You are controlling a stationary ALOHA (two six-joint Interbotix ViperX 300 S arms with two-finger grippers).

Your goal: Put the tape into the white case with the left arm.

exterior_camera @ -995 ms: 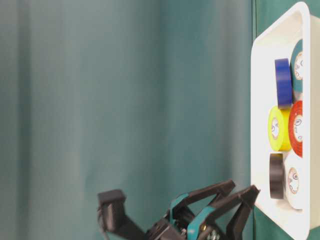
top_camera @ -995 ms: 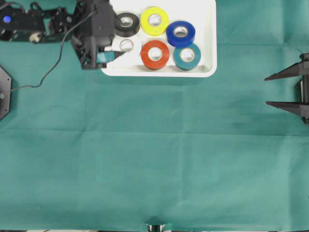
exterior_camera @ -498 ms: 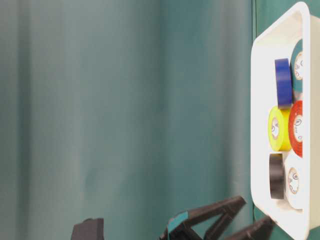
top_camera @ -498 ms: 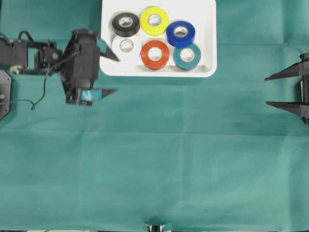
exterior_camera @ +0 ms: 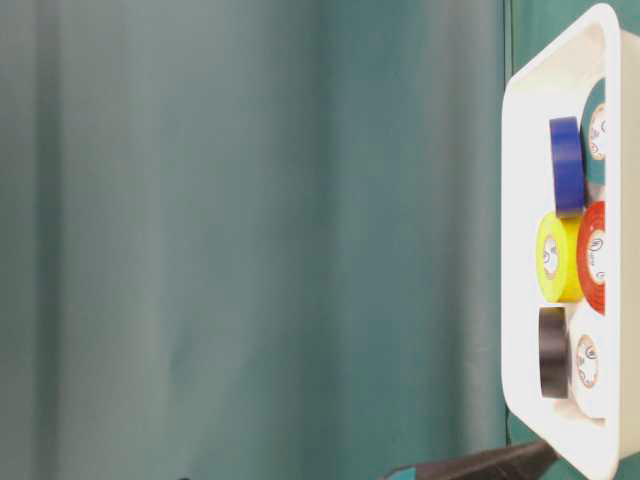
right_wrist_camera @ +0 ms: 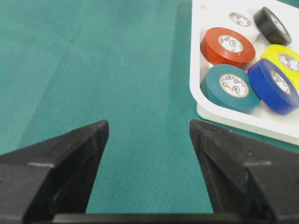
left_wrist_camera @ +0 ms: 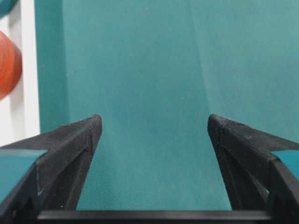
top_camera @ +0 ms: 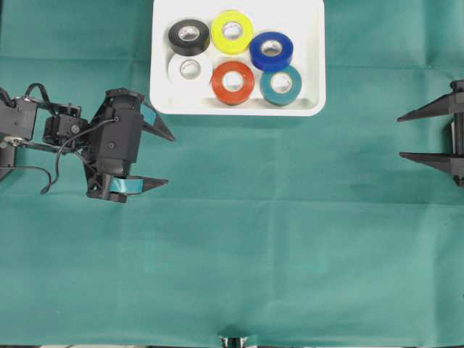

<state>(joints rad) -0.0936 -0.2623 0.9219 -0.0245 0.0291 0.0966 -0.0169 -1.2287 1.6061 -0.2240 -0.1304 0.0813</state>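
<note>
Six tape rolls (top_camera: 233,81) lie inside the white case (top_camera: 312,72), none on the green surface (top_camera: 290,239). The left claw (top_camera: 161,158) is spread wide and empty; the case lies at its one o'clock, near. The right claw (top_camera: 420,135), also wide, sits farther off.

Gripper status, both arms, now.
Left gripper: open, holding nothing, over the green cloth.
Right gripper: open, holding nothing.
</note>
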